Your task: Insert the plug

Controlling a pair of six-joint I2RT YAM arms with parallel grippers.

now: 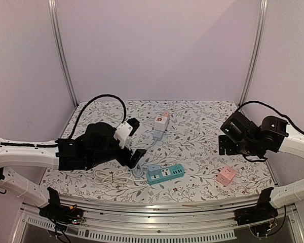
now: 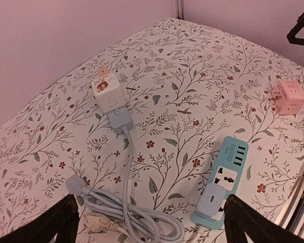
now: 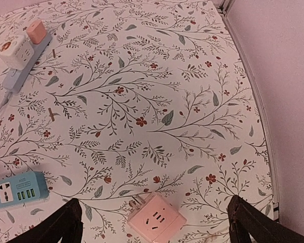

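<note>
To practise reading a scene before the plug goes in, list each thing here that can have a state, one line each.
Blue power strip: lying flat, white charger plugged in
Pink cube adapter: loose on the table, unplugged
White cube adapter: seated on the grey-blue strip
Cable: coiled on the table
Left gripper: jaws open, empty
Right gripper: jaws open, empty

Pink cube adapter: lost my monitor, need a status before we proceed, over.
Left gripper, right gripper open, empty. Pink cube adapter loose on table, below right gripper, untouched. Teal power strip: white charger in one end, middle socket free.
</note>
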